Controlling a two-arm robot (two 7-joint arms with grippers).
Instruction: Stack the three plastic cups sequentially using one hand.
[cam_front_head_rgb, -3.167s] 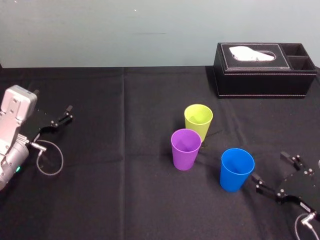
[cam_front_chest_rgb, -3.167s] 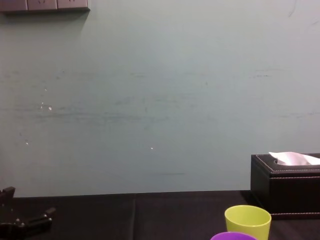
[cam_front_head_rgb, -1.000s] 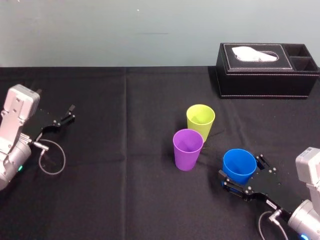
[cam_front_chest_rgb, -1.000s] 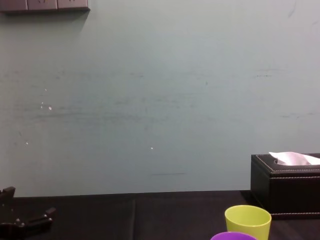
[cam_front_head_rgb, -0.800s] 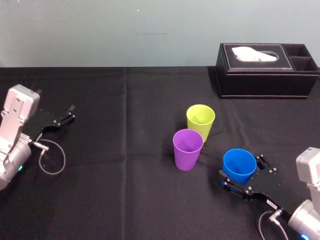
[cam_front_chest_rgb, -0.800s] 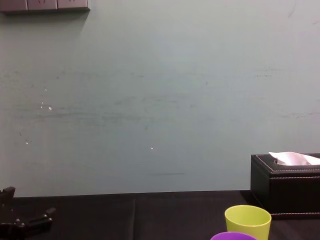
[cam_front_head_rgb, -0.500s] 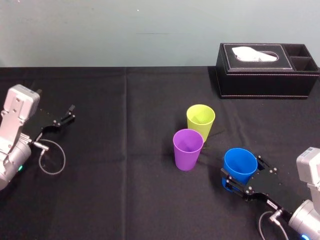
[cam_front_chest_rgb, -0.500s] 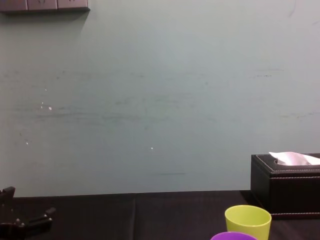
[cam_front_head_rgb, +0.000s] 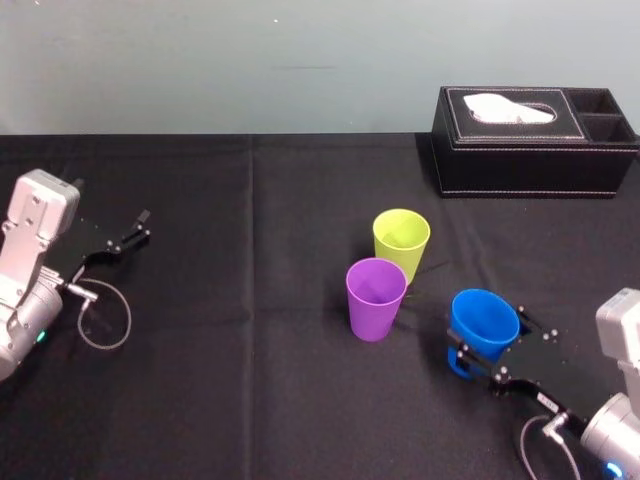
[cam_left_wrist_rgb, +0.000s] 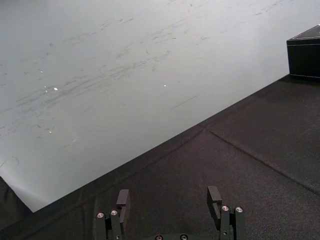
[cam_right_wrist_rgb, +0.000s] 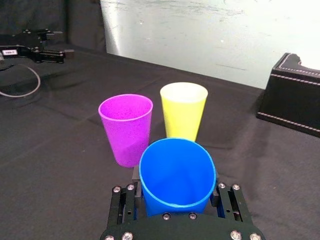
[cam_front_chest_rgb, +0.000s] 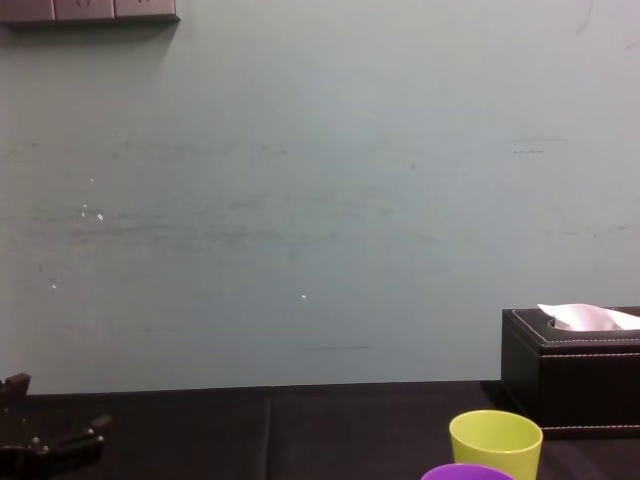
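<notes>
A black leather-look tissue box (cam_front_head_rgb: 535, 140) with pale stitching is sitting at the far right of the table, close to the wall. A white tissue (cam_front_head_rgb: 505, 107) is poking up through the slot in its lid, and two open side compartments (cam_front_head_rgb: 600, 112) are lying along its right end. A black cloth (cam_front_head_rgb: 250, 400) is covering the tabletop, with a crease (cam_front_head_rgb: 250, 220) running from the back edge toward the front. A pale green-grey wall (cam_front_head_rgb: 250, 60), lightly scuffed, is standing behind, and grey switch plates (cam_front_chest_rgb: 90, 10) are showing at its upper left in the chest view.
</notes>
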